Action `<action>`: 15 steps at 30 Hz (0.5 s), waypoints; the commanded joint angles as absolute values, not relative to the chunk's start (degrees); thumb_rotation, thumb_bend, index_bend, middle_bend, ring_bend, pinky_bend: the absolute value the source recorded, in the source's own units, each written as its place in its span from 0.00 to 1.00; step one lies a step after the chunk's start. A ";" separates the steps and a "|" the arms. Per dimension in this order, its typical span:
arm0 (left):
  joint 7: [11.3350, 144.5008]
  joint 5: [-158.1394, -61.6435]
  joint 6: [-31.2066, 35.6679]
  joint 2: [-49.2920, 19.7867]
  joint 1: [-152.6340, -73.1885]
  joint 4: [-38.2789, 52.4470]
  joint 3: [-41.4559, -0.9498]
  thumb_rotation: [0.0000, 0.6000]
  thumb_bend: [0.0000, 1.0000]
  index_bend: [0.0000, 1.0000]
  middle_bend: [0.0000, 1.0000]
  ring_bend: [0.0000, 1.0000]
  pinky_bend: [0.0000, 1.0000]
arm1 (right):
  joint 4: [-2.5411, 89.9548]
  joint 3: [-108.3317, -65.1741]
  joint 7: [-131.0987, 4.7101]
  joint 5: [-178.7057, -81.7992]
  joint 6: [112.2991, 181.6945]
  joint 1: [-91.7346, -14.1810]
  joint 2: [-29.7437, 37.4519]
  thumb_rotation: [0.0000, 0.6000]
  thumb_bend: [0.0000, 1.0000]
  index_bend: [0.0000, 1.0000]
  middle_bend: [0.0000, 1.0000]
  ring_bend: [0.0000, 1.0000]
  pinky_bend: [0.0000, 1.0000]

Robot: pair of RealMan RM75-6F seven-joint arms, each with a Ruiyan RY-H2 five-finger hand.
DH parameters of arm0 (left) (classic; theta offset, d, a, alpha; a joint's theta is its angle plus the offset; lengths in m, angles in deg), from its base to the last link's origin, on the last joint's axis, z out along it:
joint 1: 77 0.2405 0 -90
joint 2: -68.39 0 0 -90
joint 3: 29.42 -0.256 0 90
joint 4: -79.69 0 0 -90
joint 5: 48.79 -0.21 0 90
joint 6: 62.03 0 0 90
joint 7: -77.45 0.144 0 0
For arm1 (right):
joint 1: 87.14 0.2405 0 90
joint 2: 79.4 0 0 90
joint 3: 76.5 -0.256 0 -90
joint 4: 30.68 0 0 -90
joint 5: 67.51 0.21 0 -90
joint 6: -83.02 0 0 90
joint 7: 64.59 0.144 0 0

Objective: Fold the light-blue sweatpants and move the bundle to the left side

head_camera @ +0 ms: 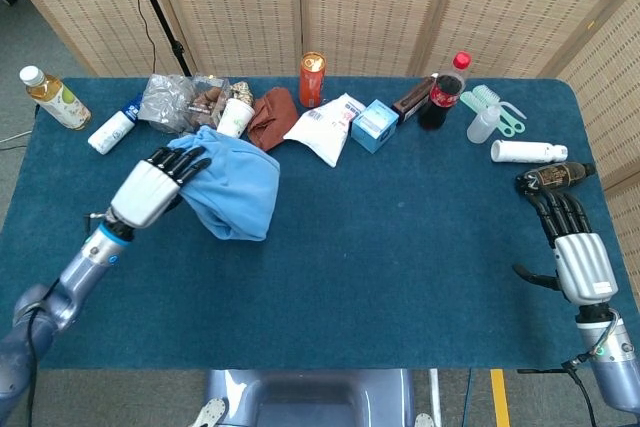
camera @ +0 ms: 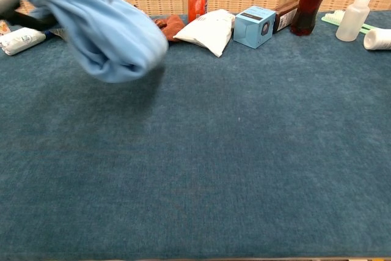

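The left hand (head_camera: 150, 190) grips the folded sweatpants (head_camera: 232, 190) by their left edge; the bundle hangs just right of it, lifted off the table (head_camera: 400, 247) in the chest view. Held by one edge, the bundle could unfold or slip when lowered. Just beyond the fingers stand a paper cup (head_camera: 234, 119) and crumpled plastic bags (head_camera: 170, 99), which a swing could topple. The right hand (head_camera: 580, 252) rests far off, empty, fingers extended.
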State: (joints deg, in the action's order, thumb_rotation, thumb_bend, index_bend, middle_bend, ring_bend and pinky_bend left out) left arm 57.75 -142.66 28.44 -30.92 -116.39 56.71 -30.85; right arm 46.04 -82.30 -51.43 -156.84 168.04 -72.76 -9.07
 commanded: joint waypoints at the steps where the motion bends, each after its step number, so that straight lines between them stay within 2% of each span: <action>1: 54.74 -141.78 32.27 -26.88 -109.59 56.46 -31.85 1.00 0.74 0.82 0.73 0.72 0.64 | 46.74 -81.93 -51.75 -157.82 168.59 -72.80 -9.17 1.00 0.00 0.00 0.00 0.00 0.00; 4: 49.47 -139.26 33.48 -25.06 -101.98 58.72 -31.67 1.00 0.74 0.82 0.73 0.72 0.64 | 48.38 -81.17 -52.41 -159.82 169.86 -73.05 -9.47 1.00 0.00 0.00 0.00 0.00 0.00; 15: 42.28 -138.84 33.40 -26.56 -95.14 66.82 -32.05 1.00 0.74 0.82 0.73 0.71 0.64 | 50.27 -80.54 -54.03 -160.90 169.74 -73.09 -9.46 1.00 0.00 0.00 0.00 0.00 0.00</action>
